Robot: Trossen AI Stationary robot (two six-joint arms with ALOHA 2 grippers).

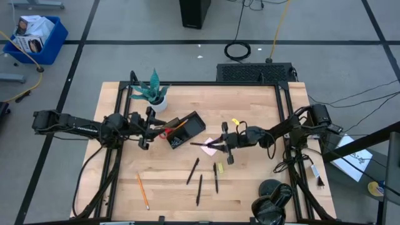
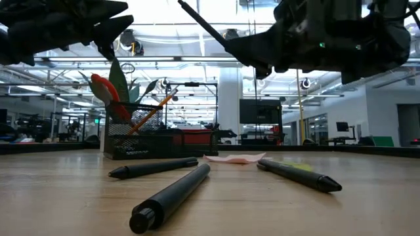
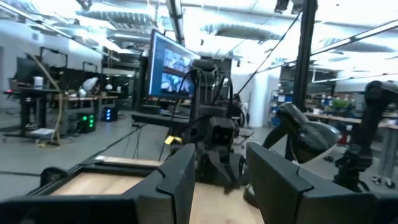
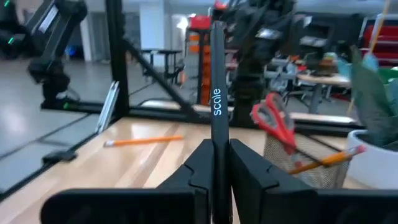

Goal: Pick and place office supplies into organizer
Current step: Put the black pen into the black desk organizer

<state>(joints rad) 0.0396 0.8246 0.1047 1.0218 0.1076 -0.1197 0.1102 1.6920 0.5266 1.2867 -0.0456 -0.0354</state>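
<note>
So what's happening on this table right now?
Two robot arms are sorting office supplies into a black mesh organizer. The right claw is shut on a black pen, held above the table near the pink sticky-note pad. The left claw hangs open and empty by the organizer, which already holds red-handled scissors and an orange pencil. Three more pens and another pencil lie on the table.

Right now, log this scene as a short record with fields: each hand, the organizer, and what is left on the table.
right hand: shut on a black pen, held off the table near the pink sticky-note pad
left hand: open, empty, raised beside the organizer
organizer: black mesh, on the table; holds red-handled scissors and an orange pencil
loose on table: three black pens, one orange pencil, sticky-note pad
also present: potted plant behind the organizer
</note>
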